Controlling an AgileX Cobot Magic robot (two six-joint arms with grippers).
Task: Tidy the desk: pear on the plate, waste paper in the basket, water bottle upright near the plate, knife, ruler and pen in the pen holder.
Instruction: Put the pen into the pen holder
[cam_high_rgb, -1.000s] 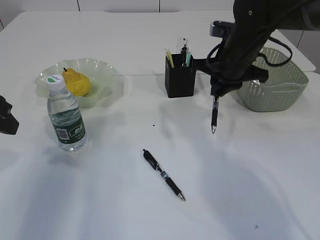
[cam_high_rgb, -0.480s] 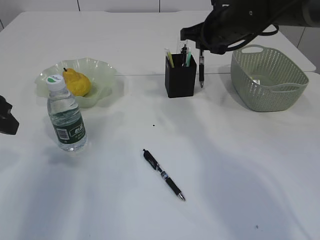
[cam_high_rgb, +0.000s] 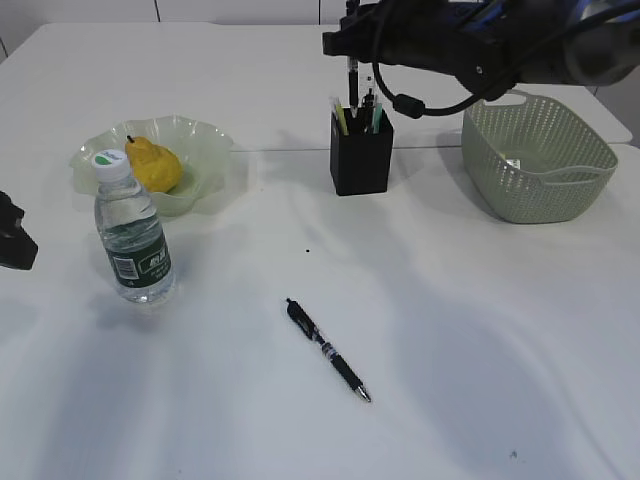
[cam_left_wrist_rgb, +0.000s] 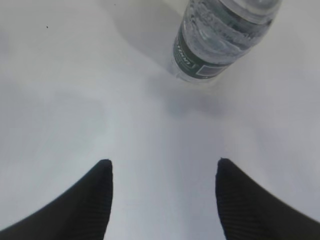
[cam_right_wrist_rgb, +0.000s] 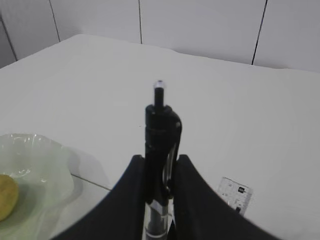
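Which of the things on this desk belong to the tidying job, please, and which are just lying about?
Job:
- pear on the plate
- bottle, upright
- basket
- pen holder with the ruler
- held pen in the right gripper
- loose pen on the desk

Lying about:
- nothing visible

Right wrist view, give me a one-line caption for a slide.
Right gripper clamps an upright black pen above the white desk, green plate at lower left.
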